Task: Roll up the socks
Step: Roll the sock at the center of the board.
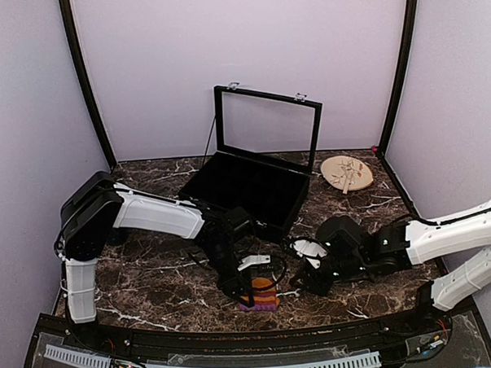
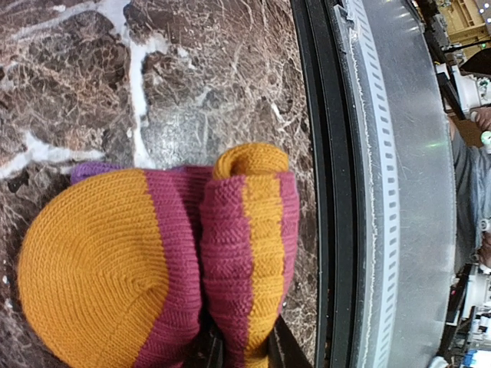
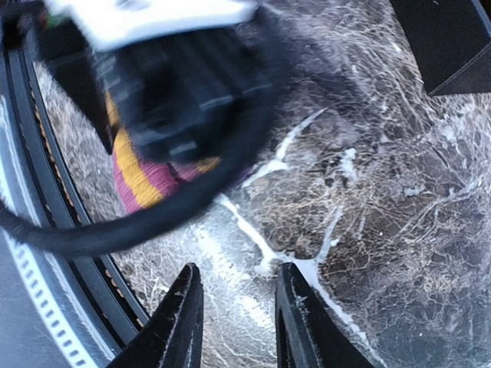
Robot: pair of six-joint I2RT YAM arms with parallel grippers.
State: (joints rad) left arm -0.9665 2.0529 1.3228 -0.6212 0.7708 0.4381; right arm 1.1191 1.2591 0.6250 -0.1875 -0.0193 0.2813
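A sock striped orange, red and purple (image 1: 266,296) lies partly rolled on the marble table close to its front edge. In the left wrist view the sock (image 2: 138,261) fills the lower left and middle, with a folded orange and red part standing up between the jaws. My left gripper (image 2: 242,346) is shut on that fold, and only the dark fingers (image 2: 285,346) show beneath the fabric. From above, the left gripper (image 1: 252,292) points down at the sock. My right gripper (image 3: 236,270) hangs open and empty over bare marble, right of the sock (image 3: 142,180); in the top view the right gripper (image 1: 308,281) is a short way off.
An open black case (image 1: 254,188) with its lid raised stands at the back middle. A round wooden plate (image 1: 347,173) lies at the back right. A black rail and a perforated strip (image 2: 383,192) run along the front edge beside the sock. The left arm's cable (image 3: 115,230) crosses the right wrist view.
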